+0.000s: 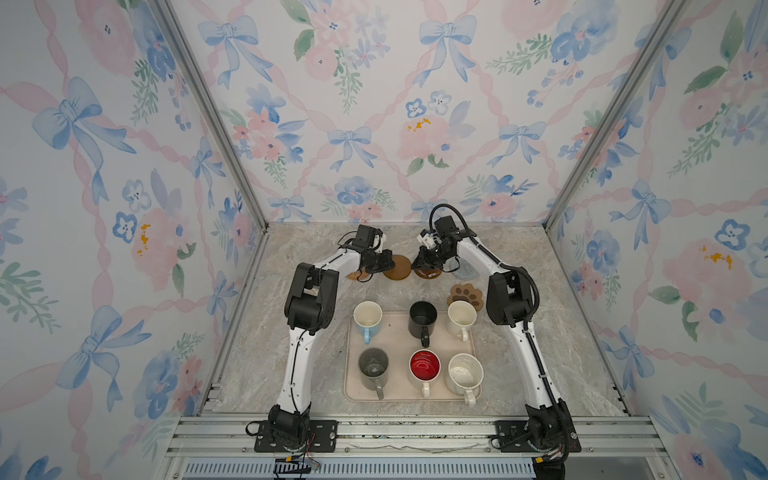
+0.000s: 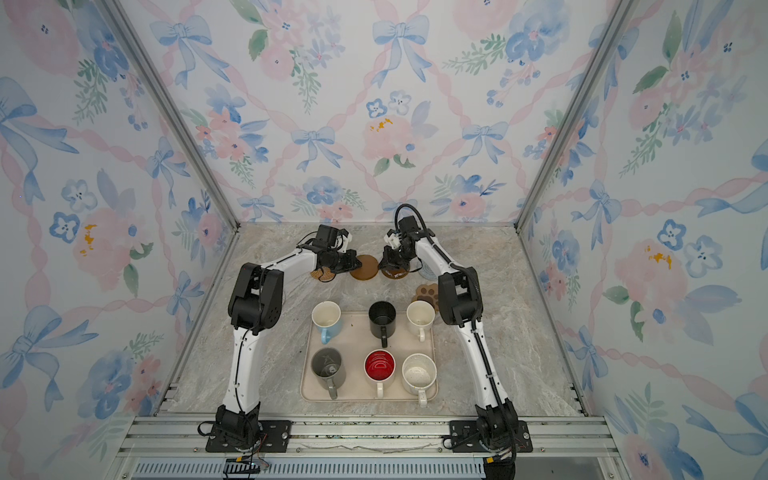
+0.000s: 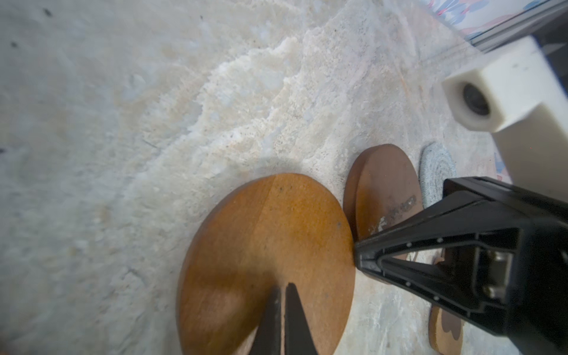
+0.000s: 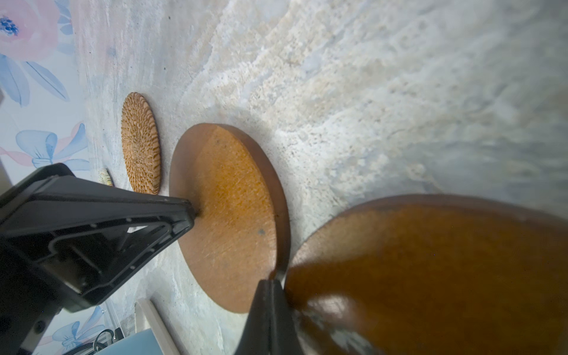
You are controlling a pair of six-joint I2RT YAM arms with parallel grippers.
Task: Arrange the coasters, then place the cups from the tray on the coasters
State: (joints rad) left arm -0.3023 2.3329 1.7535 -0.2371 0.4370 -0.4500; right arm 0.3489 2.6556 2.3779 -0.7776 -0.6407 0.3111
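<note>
Several coasters lie in a row at the back of the table: tan rattan [image 1: 354,275], plain brown disc [image 1: 400,268], glossy dark-brown disc [image 1: 430,274], grey-blue woven [image 1: 466,270], with the paw shape [image 1: 467,295] nearer. My left gripper [image 3: 282,287] is shut, its tips on the plain brown disc [image 3: 267,239]. My right gripper [image 4: 272,281] is shut, its tips at the edge of the glossy dark-brown disc [image 4: 430,276]. In a top view the two grippers [image 1: 392,264] [image 1: 416,267] nearly meet. Several cups stand on the beige tray [image 1: 399,343], among them light blue [image 1: 368,320], black [image 1: 423,318] and red-inside [image 1: 424,368].
The marble table is walled by floral panels on three sides. The tray fills the front middle between the two arm bases. The right arm's elbow [image 1: 509,299] hangs beside the paw coaster. Open tabletop lies left and right of the tray.
</note>
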